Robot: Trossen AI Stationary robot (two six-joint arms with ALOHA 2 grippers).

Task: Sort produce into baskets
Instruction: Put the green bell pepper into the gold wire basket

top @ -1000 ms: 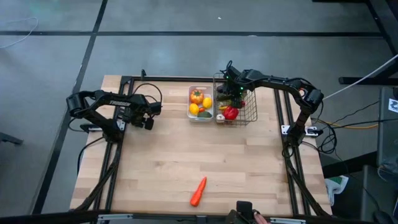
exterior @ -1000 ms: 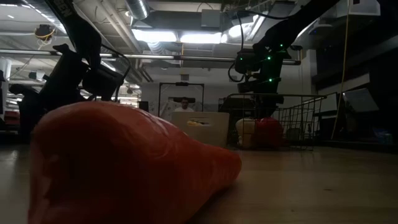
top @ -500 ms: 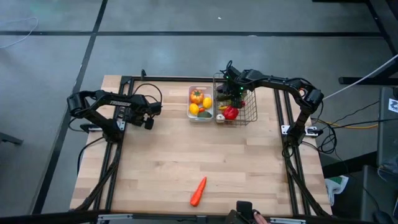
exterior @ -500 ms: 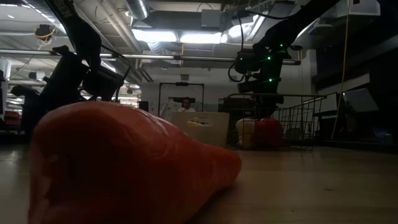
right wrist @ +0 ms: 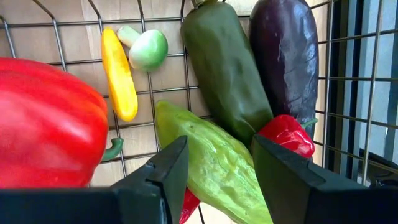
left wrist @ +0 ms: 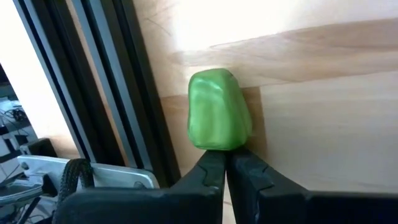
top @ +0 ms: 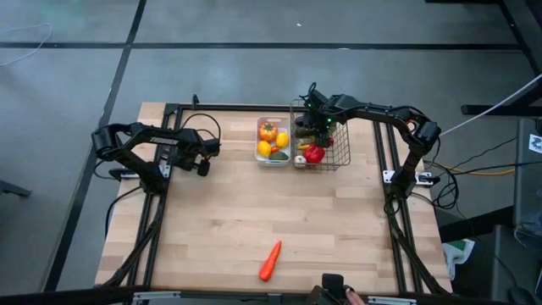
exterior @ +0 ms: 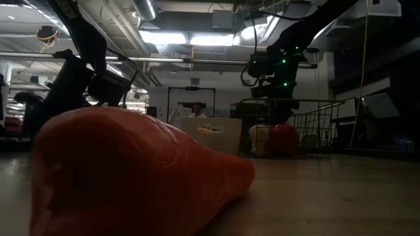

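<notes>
- The left end effector [top: 203,158] hangs over the far-left part of the wooden counter [top: 254,220], just inside the black frame rail; its fingers [left wrist: 214,171] are pressed together and hold nothing.
- In the left wrist view a small green vegetable piece [left wrist: 217,118] lies on the counter just beyond those closed fingertips, beside the rail; whether it touches them I cannot tell.
- The right end effector [top: 320,127] reaches down into the wire-mesh basket [top: 339,157] at the far side of the counter, right of centre; its fingers [right wrist: 165,165] stand apart with nothing between them.
- Inside that basket lie a red pepper [right wrist: 46,124], a slim yellow chilli [right wrist: 119,73], a pale green bulb-shaped piece [right wrist: 148,48], a dark green pepper [right wrist: 227,68], a bumpy light green cucumber [right wrist: 211,165], a purple eggplant [right wrist: 286,56] and a small red chilli [right wrist: 287,138].
- The white tray [top: 262,124] sits just left of the basket, touching or nearly so, and holds an orange tomato [top: 268,131] and yellow lemons [top: 282,139].
- An orange carrot [top: 270,260] lies alone near the counter's near edge, well apart from both containers.
- In the low view a person [exterior: 194,109] shows far behind the counter.
</notes>
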